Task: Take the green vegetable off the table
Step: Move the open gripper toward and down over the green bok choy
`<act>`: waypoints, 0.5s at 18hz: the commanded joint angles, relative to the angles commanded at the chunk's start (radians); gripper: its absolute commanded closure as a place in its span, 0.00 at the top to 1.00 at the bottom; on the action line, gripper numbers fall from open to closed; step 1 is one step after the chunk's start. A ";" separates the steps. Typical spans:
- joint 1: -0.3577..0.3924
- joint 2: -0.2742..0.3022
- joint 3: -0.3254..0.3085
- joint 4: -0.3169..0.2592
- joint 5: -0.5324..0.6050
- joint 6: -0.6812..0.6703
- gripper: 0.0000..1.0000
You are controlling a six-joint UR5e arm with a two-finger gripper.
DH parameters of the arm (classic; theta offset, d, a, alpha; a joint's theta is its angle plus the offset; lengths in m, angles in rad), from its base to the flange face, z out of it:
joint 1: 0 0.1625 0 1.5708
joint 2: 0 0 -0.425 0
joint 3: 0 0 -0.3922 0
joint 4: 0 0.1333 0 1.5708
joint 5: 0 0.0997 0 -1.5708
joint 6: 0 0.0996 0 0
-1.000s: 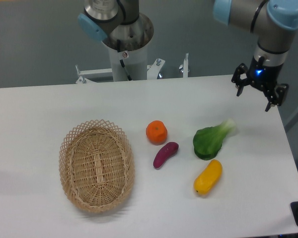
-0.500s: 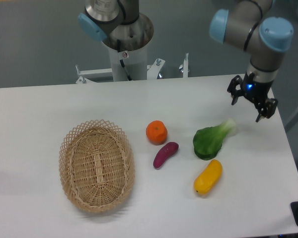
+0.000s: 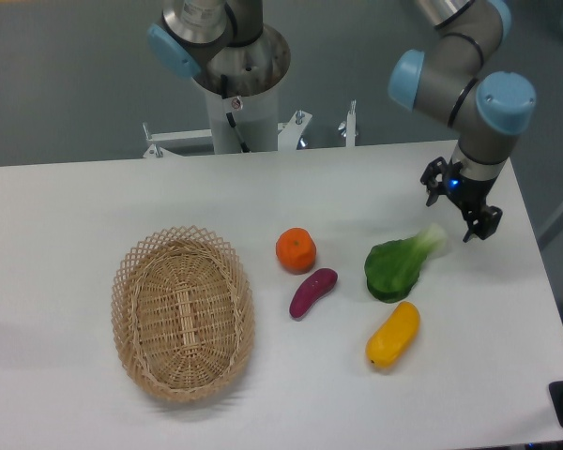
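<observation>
On the table (image 3: 75, 206), the basket (image 3: 183, 312) sits at the left. To its right lie the orange (image 3: 296, 249) and, just in front of it, the eggplant (image 3: 312, 292). Further right lies the green vegetable (image 3: 400, 263), with the yellow vegetable (image 3: 393, 335) in front of it. The gripper (image 3: 460, 208) hangs above the table, just behind and right of the green vegetable's stem end.

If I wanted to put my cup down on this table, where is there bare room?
Bare table lies left of and behind the basket, and along the front edge. It is crowded around the orange, eggplant, green vegetable and yellow vegetable, beneath the gripper.
</observation>
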 joint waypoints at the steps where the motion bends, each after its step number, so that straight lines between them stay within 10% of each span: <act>1: -0.006 -0.003 -0.014 0.020 0.000 0.000 1.00; 9: -0.018 -0.017 -0.054 0.060 0.000 -0.017 1.00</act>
